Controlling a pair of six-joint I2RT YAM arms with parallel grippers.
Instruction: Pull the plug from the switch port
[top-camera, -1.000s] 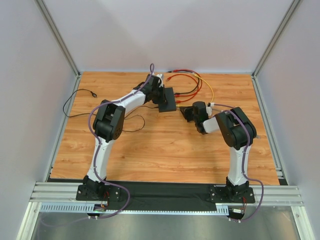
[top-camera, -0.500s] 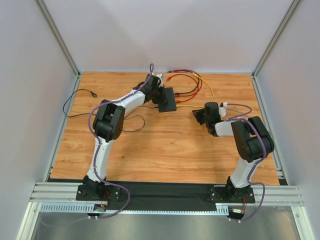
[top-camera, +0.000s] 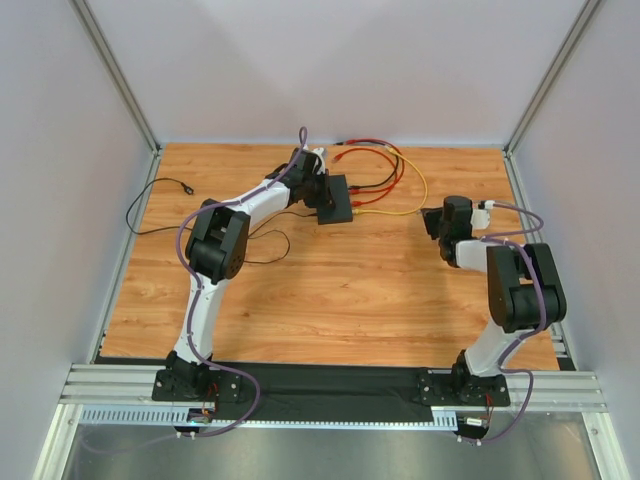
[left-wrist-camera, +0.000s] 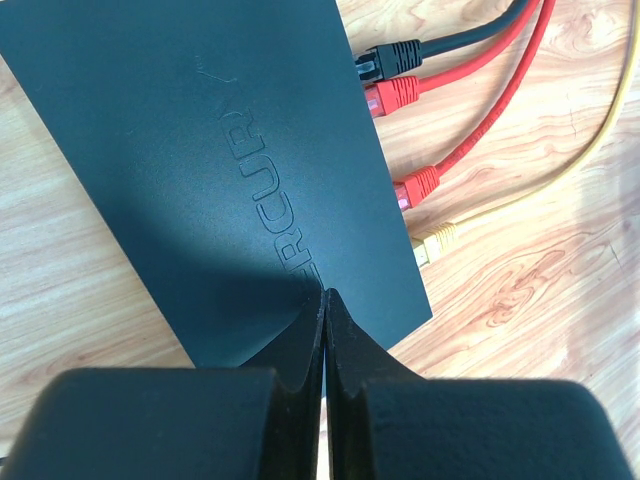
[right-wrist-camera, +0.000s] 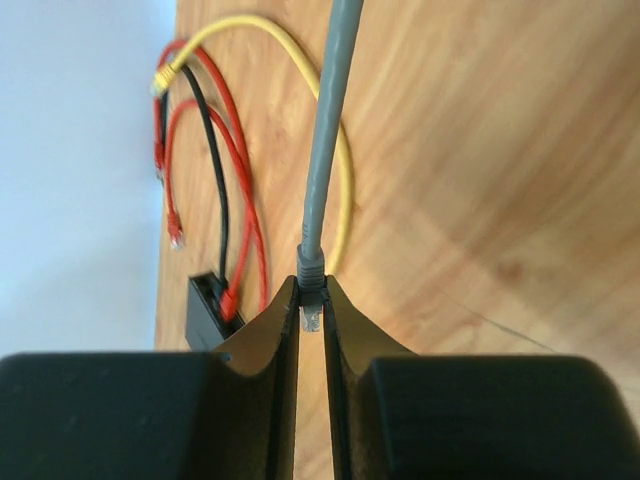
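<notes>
The switch is a flat black box at the back middle of the table, also seen as the switch. My left gripper is shut, its tips resting on the switch's top. Black, red and yellow plugs sit along its socket side. My right gripper is shut on a grey plug whose grey cable runs away from the fingers. This plug is out in the air, well apart from the switch. From above, the right gripper is to the right of the switch.
Red, black and yellow cables loop behind the switch toward the back wall. A loose red cable end lies near that wall. A thin black wire trails across the left side of the table. Metal frame posts stand at the back corners.
My right gripper has moved right, away from the switch, carrying the grey plug with it. The left gripper and the switch have stayed put.
</notes>
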